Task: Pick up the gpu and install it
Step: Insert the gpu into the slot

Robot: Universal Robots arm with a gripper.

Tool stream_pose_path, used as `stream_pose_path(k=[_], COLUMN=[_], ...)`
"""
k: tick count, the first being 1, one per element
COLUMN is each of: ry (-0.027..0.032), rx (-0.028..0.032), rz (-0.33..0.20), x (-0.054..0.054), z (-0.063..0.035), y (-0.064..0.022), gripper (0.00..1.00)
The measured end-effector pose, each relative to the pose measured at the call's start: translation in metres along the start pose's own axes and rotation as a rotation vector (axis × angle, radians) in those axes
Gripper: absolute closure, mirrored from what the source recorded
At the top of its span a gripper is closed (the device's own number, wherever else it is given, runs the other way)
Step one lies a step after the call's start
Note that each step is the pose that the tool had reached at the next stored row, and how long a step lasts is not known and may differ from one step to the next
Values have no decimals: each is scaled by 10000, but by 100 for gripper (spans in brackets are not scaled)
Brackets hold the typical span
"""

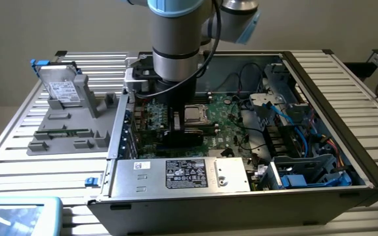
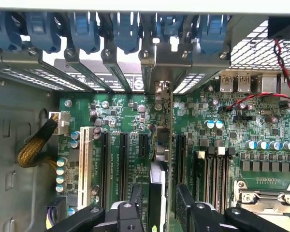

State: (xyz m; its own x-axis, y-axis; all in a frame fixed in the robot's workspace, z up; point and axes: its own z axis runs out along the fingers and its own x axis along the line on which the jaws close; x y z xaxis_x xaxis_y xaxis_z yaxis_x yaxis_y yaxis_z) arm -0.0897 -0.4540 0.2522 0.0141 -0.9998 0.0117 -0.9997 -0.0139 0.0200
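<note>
Fingers point(image 2: 188, 208) of the gripper point(image 2: 157, 212) stand apart, one on each side of the gpu point(image 2: 157, 193), and a gap shows beside the card, so it is not squeezed; the gpu is a thin card seen on its edge, standing upright in a slot of the green motherboard point(image 2: 232, 130); its metal end plate point(image 2: 159, 63) sits up at the row of blue clips point(image 2: 125, 29) on the back wall of the case. From outside, the arm point(image 1: 175, 44) reaches down into the open computer case point(image 1: 366, 172), at about 10 o'clock from the middle of the case; the silver processor socket point(image 1: 196, 114) is just beside it at 3 o'clock; a grey tray point(image 1: 67, 123) sits outside the case at 9 o'clock, with a silver hard drive point(image 1: 61, 88) leaning in it and a green memory stick point(image 1: 61, 132) lying flat.
</note>
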Motion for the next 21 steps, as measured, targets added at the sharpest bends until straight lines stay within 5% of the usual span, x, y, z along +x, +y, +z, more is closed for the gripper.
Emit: stream_pose_path(k=[7,14,21], ry=[-1,-7,-10], rx=[2,2,2], rz=[1,3,3], x=[3,6,7], z=[-321,-628,-634], y=[29,147,151], gripper=[58,58,58])
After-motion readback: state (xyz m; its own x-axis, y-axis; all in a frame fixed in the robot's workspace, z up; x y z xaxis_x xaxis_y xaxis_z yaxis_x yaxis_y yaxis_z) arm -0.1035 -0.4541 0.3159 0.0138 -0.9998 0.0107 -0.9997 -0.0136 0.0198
